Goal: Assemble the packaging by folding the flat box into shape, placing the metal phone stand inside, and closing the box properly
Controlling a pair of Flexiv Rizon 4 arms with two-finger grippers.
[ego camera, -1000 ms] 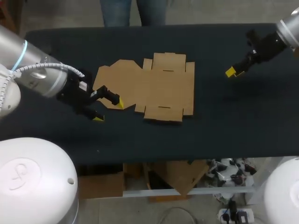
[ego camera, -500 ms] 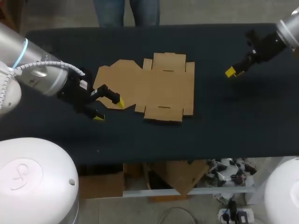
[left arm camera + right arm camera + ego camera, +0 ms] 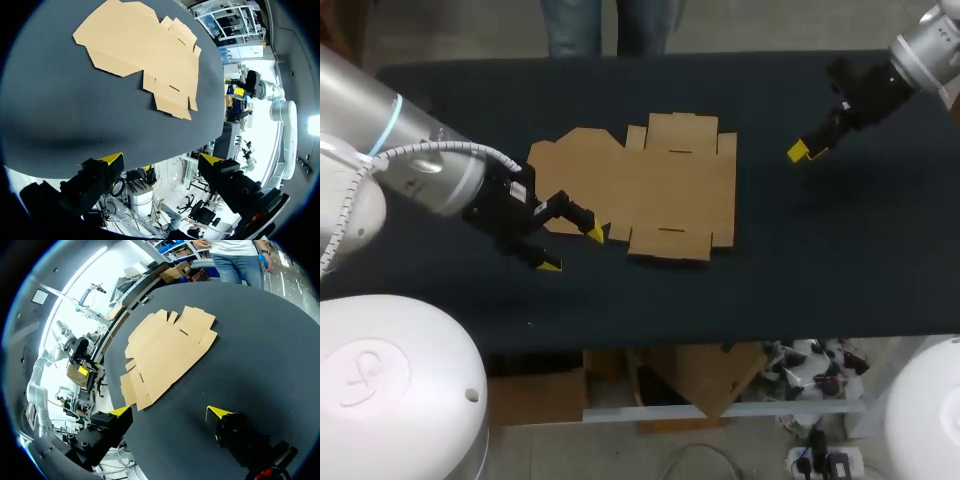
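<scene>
The flat brown cardboard box (image 3: 640,190) lies unfolded in the middle of the dark table, also seen ahead of both grippers (image 3: 145,60) (image 3: 167,347). My left gripper (image 3: 572,248) hovers open at the box's front left corner, one yellow tip close to the cardboard edge. In the left wrist view its fingers (image 3: 162,160) stand wide apart with nothing between them. My right gripper (image 3: 803,151) hangs open over bare table to the right of the box, and nothing lies between its fingers (image 3: 170,412). No metal phone stand shows in any view.
The table (image 3: 820,260) is covered in dark cloth, with its front edge just beyond my left gripper. My right arm (image 3: 250,85) shows far off in the left wrist view.
My left gripper has slid right and toward the table's front, along the box's left front edge. My right gripper has shifted slightly left and toward the far side.
</scene>
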